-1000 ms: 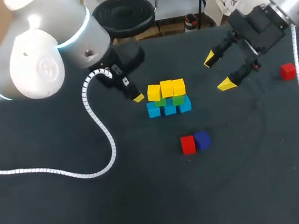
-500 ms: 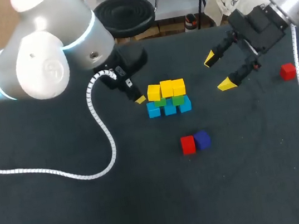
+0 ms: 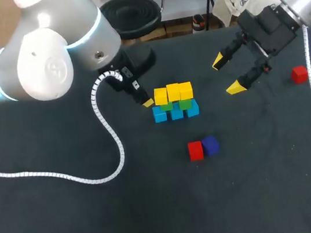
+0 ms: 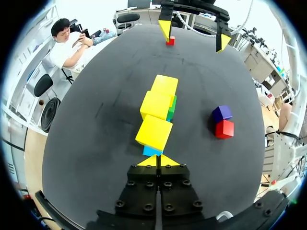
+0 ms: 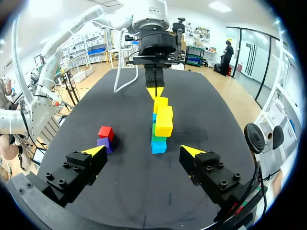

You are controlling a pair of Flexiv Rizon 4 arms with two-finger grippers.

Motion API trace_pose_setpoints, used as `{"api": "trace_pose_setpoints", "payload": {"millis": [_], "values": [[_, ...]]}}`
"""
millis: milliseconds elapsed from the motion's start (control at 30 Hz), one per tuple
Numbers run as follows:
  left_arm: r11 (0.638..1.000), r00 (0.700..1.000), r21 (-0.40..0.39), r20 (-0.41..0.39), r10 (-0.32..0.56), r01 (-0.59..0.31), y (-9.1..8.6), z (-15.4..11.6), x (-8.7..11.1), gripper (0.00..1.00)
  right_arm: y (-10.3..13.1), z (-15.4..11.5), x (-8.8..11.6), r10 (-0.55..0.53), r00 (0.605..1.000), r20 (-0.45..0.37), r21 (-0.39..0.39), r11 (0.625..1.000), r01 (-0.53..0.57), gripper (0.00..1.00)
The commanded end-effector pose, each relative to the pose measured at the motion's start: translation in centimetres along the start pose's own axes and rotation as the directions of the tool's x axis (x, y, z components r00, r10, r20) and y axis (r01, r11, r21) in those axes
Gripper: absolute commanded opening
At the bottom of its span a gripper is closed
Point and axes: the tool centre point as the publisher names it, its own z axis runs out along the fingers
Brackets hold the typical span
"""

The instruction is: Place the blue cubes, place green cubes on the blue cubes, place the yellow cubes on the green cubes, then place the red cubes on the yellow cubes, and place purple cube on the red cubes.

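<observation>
Three yellow cubes [image 3: 173, 93] topped green cubes [image 3: 185, 104] on blue cubes [image 3: 176, 112]. Your left gripper [image 4: 157, 161], fingers together, sat just beside them. Your right gripper [image 3: 226, 74] had its fingers apart.

Yellow cubes [image 3: 173, 92] top green cubes [image 3: 185, 104] on blue cubes [image 3: 177, 113]. Red cube [image 3: 195, 151] touches purple cube [image 3: 210, 145] at five o'clock; another red [image 3: 298, 74] at three.

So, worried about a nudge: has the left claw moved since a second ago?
Yes. The left claw slid toward the nearest yellow cube, ending close beside it.
</observation>
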Motion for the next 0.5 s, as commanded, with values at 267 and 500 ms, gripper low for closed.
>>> {"api": "trace_pose_setpoints", "payload": {"millis": [267,500], "values": [[1.000,1.000,0.003,-0.002,0.002,-0.002,0.29,0.29,-0.08,0.00,0.00,0.00,0.02,-0.001,1.000,0.001,0.000,1.000,0.001,1.00],[1.000,1.000,0.006,0.000,0.003,-0.003,0.17,0.41,-0.25,0.00,0.00,0.00,0.02,-0.001,1.000,0.001,0.000,1.000,0.001,1.00]]}}
